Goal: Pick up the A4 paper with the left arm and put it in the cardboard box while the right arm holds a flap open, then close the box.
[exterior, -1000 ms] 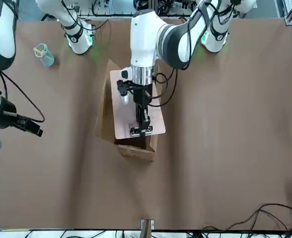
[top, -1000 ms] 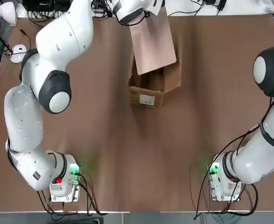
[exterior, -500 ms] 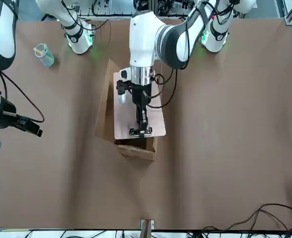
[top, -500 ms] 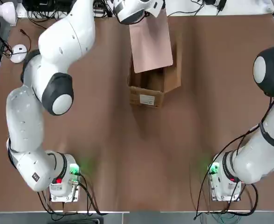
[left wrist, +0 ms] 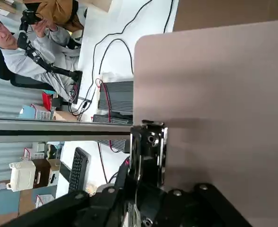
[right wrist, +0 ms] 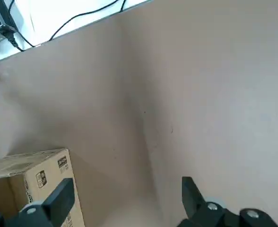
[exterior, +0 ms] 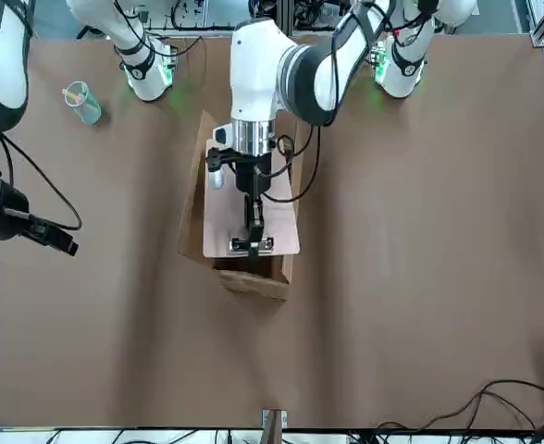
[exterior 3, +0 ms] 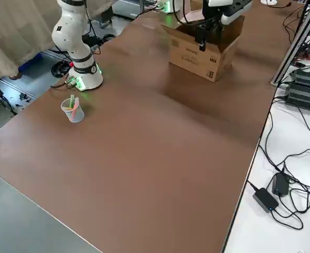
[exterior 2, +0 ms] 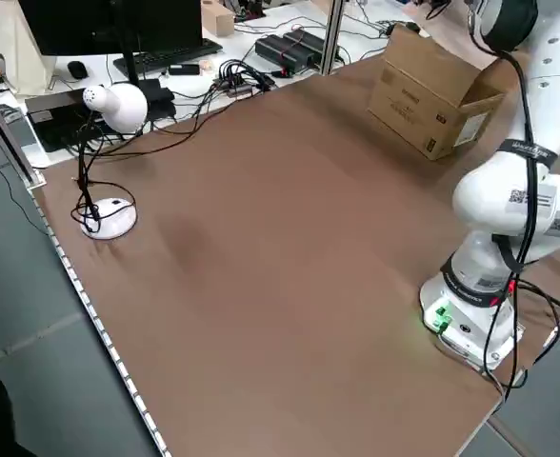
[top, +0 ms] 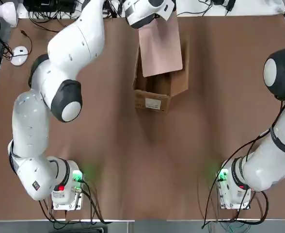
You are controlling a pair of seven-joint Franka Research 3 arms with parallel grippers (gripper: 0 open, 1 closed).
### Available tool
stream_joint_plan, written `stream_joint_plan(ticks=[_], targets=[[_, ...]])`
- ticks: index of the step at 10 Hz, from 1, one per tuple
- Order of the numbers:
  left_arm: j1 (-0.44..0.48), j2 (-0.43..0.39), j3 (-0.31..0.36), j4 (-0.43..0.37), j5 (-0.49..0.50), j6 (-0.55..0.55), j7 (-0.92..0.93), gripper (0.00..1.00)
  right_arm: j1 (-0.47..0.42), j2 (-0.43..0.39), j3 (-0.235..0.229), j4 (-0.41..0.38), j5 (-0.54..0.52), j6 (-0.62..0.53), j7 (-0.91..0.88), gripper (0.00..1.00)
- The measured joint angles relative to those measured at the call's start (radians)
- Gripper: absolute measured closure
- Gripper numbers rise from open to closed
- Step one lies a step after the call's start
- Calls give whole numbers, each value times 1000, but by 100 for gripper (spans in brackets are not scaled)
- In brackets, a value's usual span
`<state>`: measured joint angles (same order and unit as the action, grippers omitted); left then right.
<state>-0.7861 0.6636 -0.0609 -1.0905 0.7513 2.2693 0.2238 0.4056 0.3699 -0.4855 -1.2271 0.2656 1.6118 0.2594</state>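
Pale pink-beige, the flat rectangular sheet [top: 161, 48] hangs over the brown corrugated cardboard box [top: 151, 102], hiding much of its opening. The left gripper [exterior: 253, 246] is closed on the small metal clip [exterior: 266, 244] at the sheet's edge. Compared with half a second ago, the left arm [top: 60, 92] and the sheet have shifted slightly toward the robot's right, while the box has stayed where it was. Its dark interior shows past the sheet's end nearest the robot's bases in the top view, above the white printed label [top: 152, 104]. Whether the sheet touches the box, I cannot tell.

Over the table on the robot's right, well apart from the box, the right gripper [exterior: 72, 246] stands wide open with nothing between its fingers; it has not moved. A translucent pale-blue cup [exterior: 85, 105] with coloured sticks sits near the right arm's base [exterior: 149, 76]. Behind the table, a person [left wrist: 39, 52] sits in grey clothing.
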Motion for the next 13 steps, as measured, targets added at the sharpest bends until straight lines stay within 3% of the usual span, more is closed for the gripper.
stream_joint_plan(ticks=[13], targets=[[0,17,34,11,3,-5,61,93,-24,0,-1,-12,1,-2,2,0]])
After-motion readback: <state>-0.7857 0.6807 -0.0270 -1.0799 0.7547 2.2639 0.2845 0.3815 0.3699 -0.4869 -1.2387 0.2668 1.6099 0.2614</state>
